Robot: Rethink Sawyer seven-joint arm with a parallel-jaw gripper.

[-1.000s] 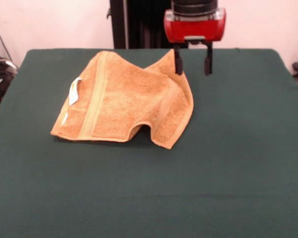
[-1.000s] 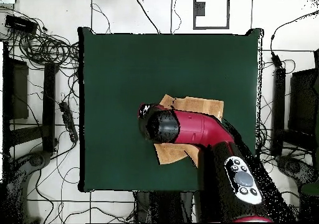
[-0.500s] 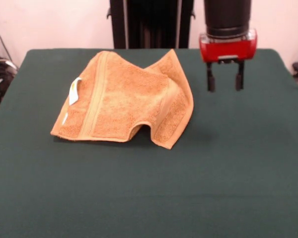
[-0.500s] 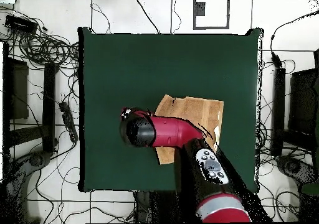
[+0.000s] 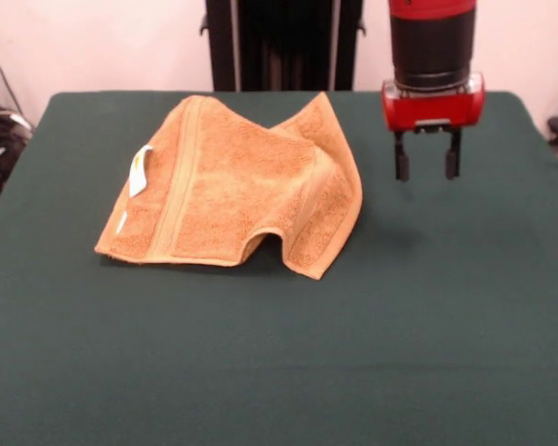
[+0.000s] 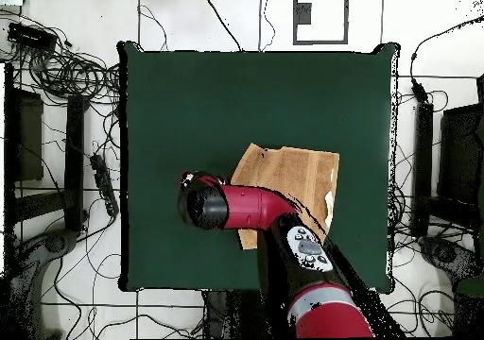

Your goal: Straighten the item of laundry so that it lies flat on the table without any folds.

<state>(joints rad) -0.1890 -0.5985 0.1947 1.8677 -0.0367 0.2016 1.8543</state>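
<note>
The orange-tan terry towel lies on the dark green table, rumpled: its right side is humped and folded, with a raised arch at the front edge. A flat woven band runs down its left part, and a small white tag sits at the left edge. My gripper hangs open and empty above the bare table, to the right of the towel and clear of it. In the overhead view the towel is partly hidden by the red arm, and the gripper sits under the black wrist, left of the towel.
The robot's black pedestal stands at the table's far edge. In the overhead view, cables and black equipment lie on the floor around the table.
The gripper, open the whole time, has moved from the towel's raised far corner to the right, off the towel, and a little lower. The towel has not moved.
</note>
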